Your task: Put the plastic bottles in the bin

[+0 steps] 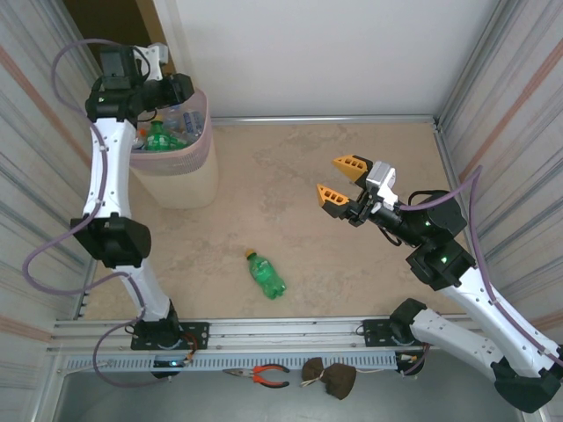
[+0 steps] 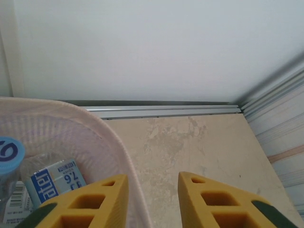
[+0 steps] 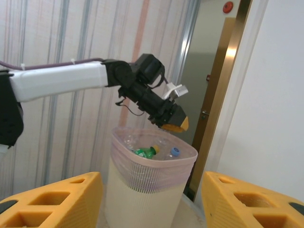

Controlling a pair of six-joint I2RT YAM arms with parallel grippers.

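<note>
One green plastic bottle (image 1: 266, 273) lies on its side on the beige floor, near the front rail. The beige bin (image 1: 189, 176), lined with a pink bag, stands at the back left and holds several bottles: a green one (image 3: 145, 152), a blue-capped clear one (image 3: 175, 152) and a blue-labelled water one (image 2: 57, 183). My left gripper (image 2: 153, 199) hovers over the bin's right rim (image 2: 95, 126); its yellow fingers stand a little apart with nothing between them. My right gripper (image 1: 339, 180) hangs open and empty at mid-right, facing the bin (image 3: 137, 190), well away from the floor bottle.
Striped curtains close in both sides and a white wall the back. A metal rail (image 1: 264, 334) runs along the front; beyond it lie orange-handled pliers (image 1: 264, 375) and two brown lumps (image 1: 330, 378). A wooden door (image 3: 223, 95) stands behind the bin.
</note>
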